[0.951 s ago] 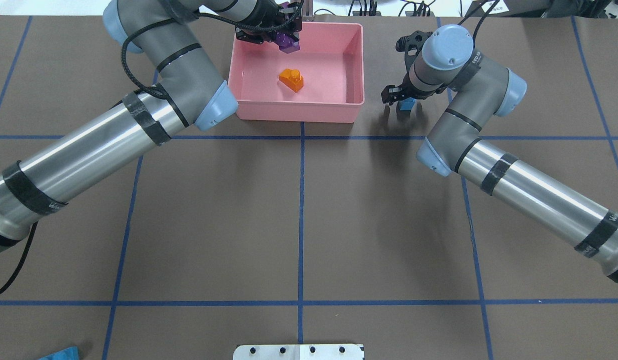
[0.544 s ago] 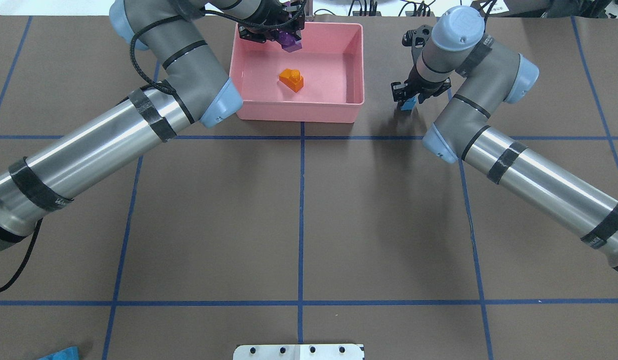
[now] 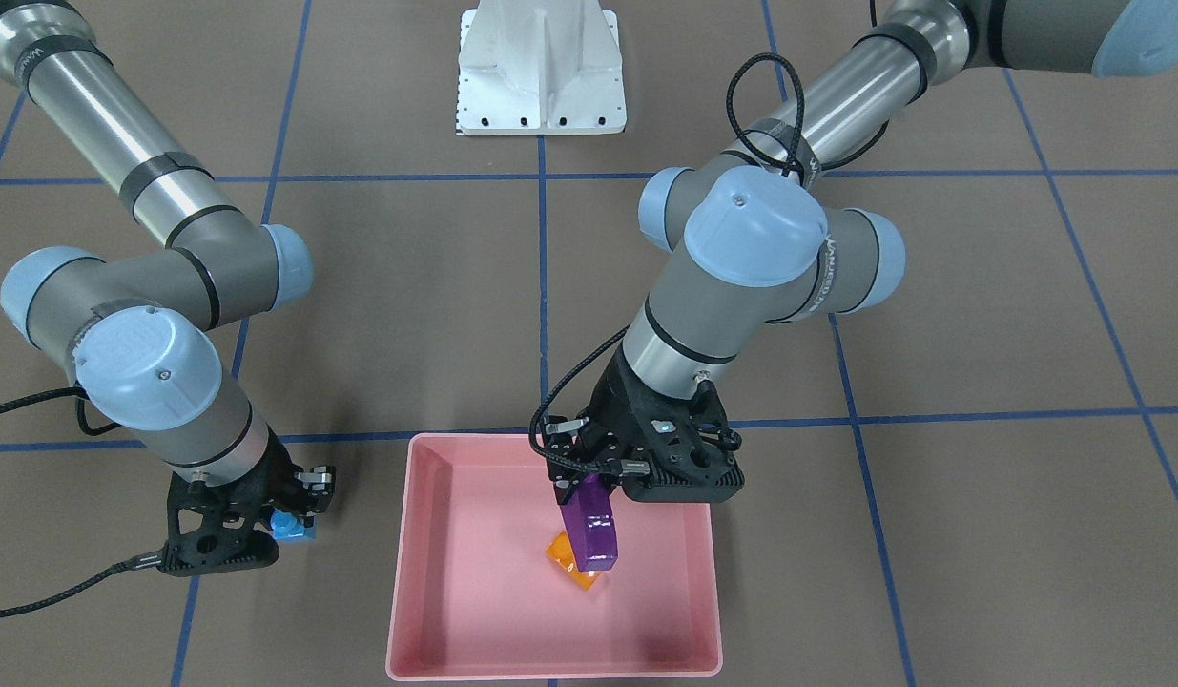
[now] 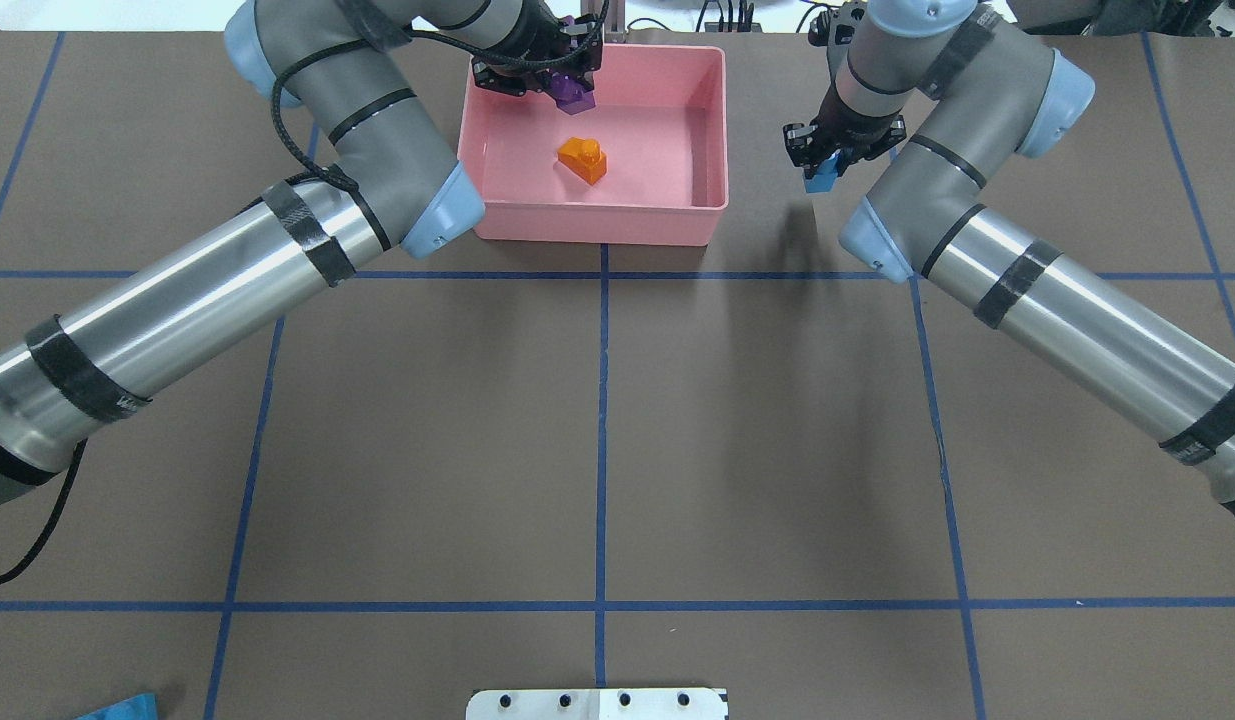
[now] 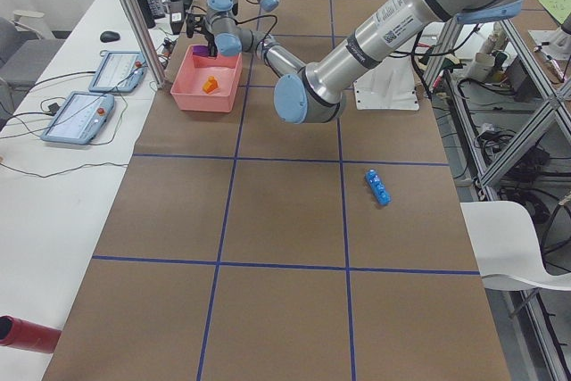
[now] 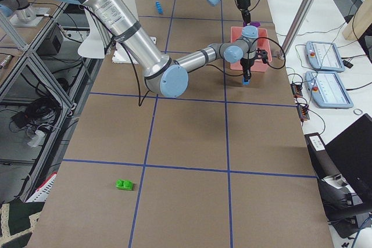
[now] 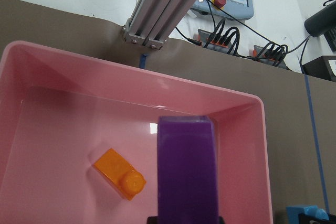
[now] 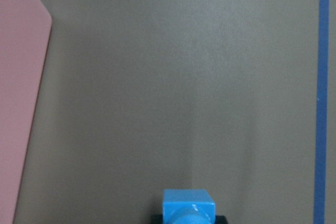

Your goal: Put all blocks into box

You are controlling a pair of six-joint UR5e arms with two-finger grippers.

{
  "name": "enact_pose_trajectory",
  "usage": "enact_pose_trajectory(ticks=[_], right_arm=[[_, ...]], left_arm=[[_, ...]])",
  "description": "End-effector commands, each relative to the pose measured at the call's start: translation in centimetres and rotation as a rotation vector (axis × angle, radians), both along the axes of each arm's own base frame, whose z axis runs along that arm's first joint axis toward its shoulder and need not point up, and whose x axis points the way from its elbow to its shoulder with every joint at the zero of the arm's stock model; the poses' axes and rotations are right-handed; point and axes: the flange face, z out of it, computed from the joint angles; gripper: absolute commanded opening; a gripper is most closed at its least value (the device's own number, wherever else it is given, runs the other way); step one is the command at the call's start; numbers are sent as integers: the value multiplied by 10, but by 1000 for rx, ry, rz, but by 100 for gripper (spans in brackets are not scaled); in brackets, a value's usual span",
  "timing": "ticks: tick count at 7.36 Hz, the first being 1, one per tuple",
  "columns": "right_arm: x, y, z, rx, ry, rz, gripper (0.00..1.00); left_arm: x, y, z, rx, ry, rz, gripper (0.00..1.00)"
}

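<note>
A: Left gripper (image 3: 587, 489) pinches the purple block (image 3: 593, 534) above the box (image 3: 403, 563); right gripper (image 3: 289, 515) pinches the blue cube (image 3: 285, 527), right of it.

B: Released this high, purple may bounce over the far wall.

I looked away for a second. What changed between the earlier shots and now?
The right tool closed on the small blue cube and lifted it off the table, beside the box. The left tool still holds the purple block over the box; the orange block lies inside, unmoved.
</note>
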Motion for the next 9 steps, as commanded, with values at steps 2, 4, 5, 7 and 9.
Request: enact_pose_trajectory(ticks=[2,4,5,7,9], right_arm=[[59,-21,-94,13,-89,39,0],[63,-28,-147,19,-118,57,0],[61,-27,-190,-25,-156,104,0],[30,-12,-236,-104,-221,166,0],[-32,0,-243,-76,-225,178,0]], left_arm=[[24,-11,5,-9,-48,-37,100],[12,-16,3,10,-37,-47,100],[-14,-28,17,28,-47,48,100],[-160,-52,70,-71,24,125,100],[-234,-20,155,-28,9,160,100]])
